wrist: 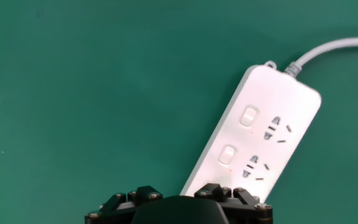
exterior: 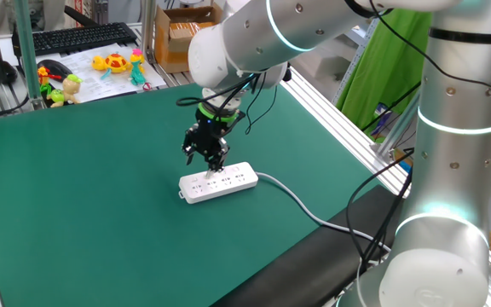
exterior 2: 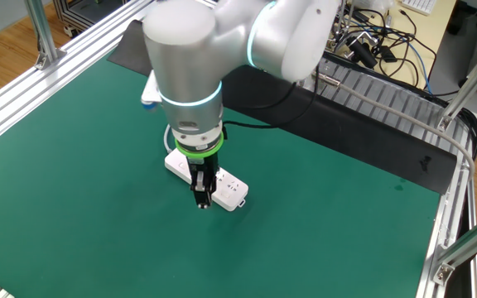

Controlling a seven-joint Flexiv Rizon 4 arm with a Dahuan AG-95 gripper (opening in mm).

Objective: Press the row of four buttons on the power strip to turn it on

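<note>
The white power strip (exterior: 228, 181) lies on the green mat, and its whitish cable (exterior: 301, 205) runs off to the right. My gripper (exterior: 207, 160) hangs straight down over the strip's left half, close above it or touching it; which one I cannot tell. From the other side the gripper (exterior 2: 203, 199) covers the middle of the power strip (exterior 2: 232, 193). In the hand view two of the buttons (wrist: 248, 116) (wrist: 228, 155) show along the strip's left edge. The gripper's black body (wrist: 176, 208) hides the remaining buttons, and the fingertips show at the bottom.
Toys (exterior: 119, 63), papers, a keyboard (exterior: 75, 37) and a cardboard box (exterior: 181, 34) sit beyond the mat's far left edge. Aluminium rails (exterior: 339, 119) border the mat on the right. Loose cables (exterior 2: 379, 41) lie behind the frame.
</note>
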